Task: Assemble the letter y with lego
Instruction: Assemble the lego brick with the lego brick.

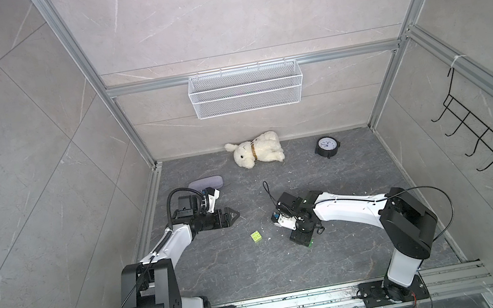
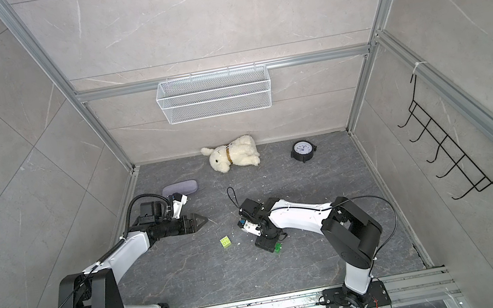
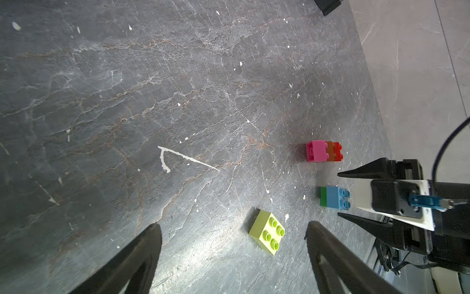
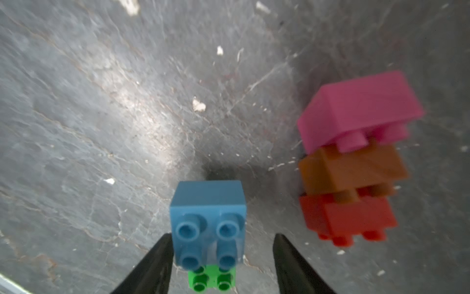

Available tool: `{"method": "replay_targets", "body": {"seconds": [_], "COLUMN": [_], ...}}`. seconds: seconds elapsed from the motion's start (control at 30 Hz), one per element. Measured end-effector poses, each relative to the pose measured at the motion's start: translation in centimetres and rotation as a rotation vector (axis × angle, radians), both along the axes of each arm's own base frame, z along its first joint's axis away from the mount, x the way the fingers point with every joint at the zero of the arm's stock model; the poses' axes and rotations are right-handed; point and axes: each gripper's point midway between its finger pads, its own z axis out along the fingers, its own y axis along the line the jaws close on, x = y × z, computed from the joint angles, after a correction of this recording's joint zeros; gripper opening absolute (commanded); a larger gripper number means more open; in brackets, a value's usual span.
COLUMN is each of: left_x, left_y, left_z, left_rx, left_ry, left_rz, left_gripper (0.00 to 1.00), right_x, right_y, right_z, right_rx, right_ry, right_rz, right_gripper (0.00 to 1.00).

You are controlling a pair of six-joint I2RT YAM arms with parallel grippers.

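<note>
My right hand, jaws parted, straddles without gripping the blue brick joined to the green bar; my left hand hangs wide open and empty.

Green brick half behind blue brick

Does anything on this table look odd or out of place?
The plush rabbit sprawls on its side by the back wall. The pink-orange-red stack lies on its side, and white flecks litter the dark table.
</note>
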Motion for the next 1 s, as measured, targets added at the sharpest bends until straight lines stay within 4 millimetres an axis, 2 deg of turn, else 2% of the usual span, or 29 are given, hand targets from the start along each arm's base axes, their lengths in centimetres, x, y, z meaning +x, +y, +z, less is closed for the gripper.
{"method": "replay_targets", "body": {"seconds": [0.17,0.37,0.67,1.0], "left_x": [0.0,0.0,0.0,0.0], "left_y": [0.0,0.0,0.0,0.0], "left_z": [0.0,0.0,0.0,0.0], "left_rx": [0.000,0.000,0.001,0.001], "left_ry": [0.000,0.000,-0.001,-0.001], "left_rz": [0.000,0.000,-0.001,-0.002], "left_gripper": [0.92,0.92,0.92,0.92], "right_x": [1.2,1.6,0.9,0.5], "right_y": [1.3,1.7,1.5,1.6], "right_z": [2.1,3.2,1.2,0.4], "right_rx": [0.048,0.061,0.018,0.011], "right_ry": [-0.038,-0.038,0.027,0.062], "right_rz": [-0.042,-0.092,-0.115,-0.114], "right_gripper": [0.64,0.60,0.59,0.55]}}
